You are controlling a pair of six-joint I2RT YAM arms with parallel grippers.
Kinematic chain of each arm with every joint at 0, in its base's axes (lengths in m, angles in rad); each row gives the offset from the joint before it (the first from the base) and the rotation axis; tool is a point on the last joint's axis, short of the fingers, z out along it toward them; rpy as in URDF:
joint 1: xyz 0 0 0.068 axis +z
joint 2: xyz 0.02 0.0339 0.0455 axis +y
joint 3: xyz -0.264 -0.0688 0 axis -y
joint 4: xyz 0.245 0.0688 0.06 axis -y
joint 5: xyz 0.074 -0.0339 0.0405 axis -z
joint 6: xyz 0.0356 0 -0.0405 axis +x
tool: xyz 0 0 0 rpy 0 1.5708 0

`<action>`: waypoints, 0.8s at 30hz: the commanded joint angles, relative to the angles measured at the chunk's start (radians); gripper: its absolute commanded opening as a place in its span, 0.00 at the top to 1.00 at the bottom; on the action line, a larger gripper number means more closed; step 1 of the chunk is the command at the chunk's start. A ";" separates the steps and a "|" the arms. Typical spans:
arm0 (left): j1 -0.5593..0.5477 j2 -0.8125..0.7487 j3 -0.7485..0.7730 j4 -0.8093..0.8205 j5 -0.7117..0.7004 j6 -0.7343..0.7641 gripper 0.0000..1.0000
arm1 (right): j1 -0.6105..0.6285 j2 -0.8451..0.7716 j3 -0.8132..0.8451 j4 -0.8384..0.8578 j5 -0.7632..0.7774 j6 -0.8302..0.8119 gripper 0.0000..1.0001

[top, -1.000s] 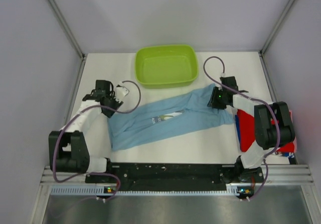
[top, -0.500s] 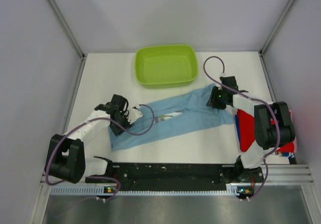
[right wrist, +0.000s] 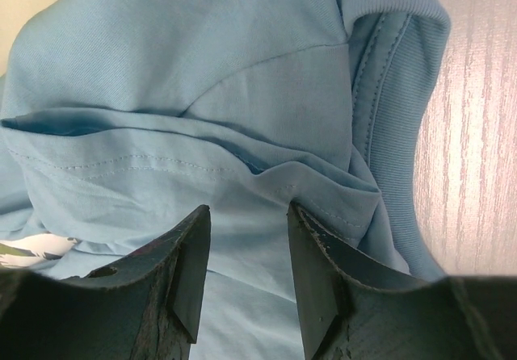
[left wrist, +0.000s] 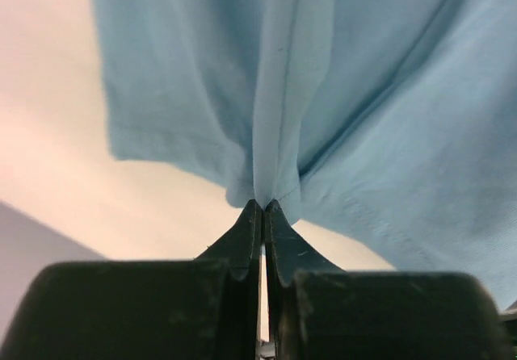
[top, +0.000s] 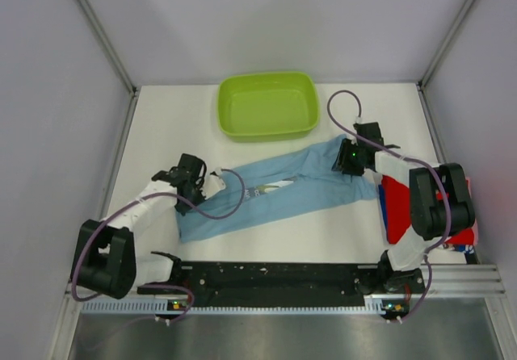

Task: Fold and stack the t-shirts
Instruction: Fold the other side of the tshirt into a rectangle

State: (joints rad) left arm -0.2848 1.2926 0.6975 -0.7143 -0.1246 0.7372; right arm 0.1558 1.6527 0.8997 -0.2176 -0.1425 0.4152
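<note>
The left end effector [left wrist: 262, 208] is pinching the light blue t-shirt [top: 275, 190] at its edge, and the right end effector [right wrist: 248, 211] is hovering parted over its collar. The shirt is lying partly folded across the table [top: 178, 118]; finishing the fold and stacking it on the folded red shirt [top: 393, 194] seem to be remaining.

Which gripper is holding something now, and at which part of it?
The left gripper pinches a fold at the edge of the light blue t-shirt. The right gripper is open.

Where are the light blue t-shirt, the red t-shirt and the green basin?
light blue t-shirt [top: 283, 200]: top external view, middle of the spread cloth.
red t-shirt [top: 394, 203]: top external view, on its exposed red cloth.
green basin [top: 271, 136]: top external view, on its near rim.
</note>
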 commanded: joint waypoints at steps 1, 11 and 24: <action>0.004 -0.104 0.025 0.055 -0.104 0.047 1.00 | -0.010 0.064 0.010 -0.049 0.037 -0.024 0.56; 0.003 -0.222 -0.084 0.018 -0.046 0.154 1.00 | -0.010 0.067 0.016 -0.062 0.050 -0.027 0.55; -0.007 -0.105 -0.184 0.167 -0.056 0.168 1.00 | 0.174 -0.119 0.148 -0.201 0.250 -0.133 0.53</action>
State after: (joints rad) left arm -0.2882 1.1625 0.4973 -0.5869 -0.2016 0.9085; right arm 0.2070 1.6539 0.9611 -0.3199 -0.0658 0.3637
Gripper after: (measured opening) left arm 0.011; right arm 0.459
